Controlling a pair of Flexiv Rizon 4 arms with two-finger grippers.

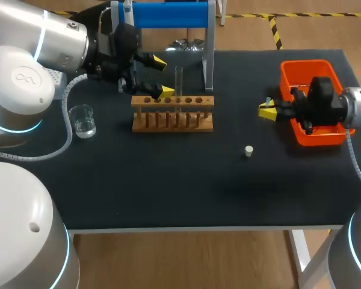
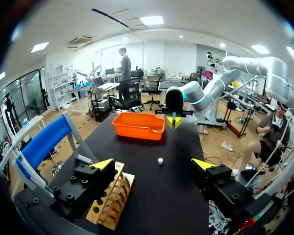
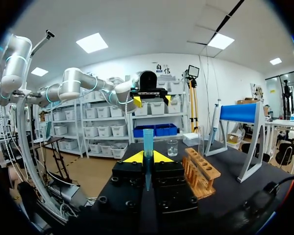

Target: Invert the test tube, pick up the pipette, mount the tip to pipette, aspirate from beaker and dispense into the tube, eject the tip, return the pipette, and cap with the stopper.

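Black table (image 1: 186,192) carries: wooden rack (image 1: 172,114), beaker (image 1: 83,120), orange tray (image 1: 304,64), white stopper (image 1: 249,151), blue stand (image 1: 168,15)

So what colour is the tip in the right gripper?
The tip is light blue, clearest in right wrist view.

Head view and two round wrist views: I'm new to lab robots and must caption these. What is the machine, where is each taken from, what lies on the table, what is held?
It is one robot with two arms at a black table. The head view looks down from above and behind; each round picture comes from a camera on one arm's wrist. On the table: a wooden rack with a glass test tube upright in it, a beaker, an orange bin, a blue stand and a small white stopper. The left gripper is open near the tube, holding nothing. The right gripper is shut on a blue pipette tip.
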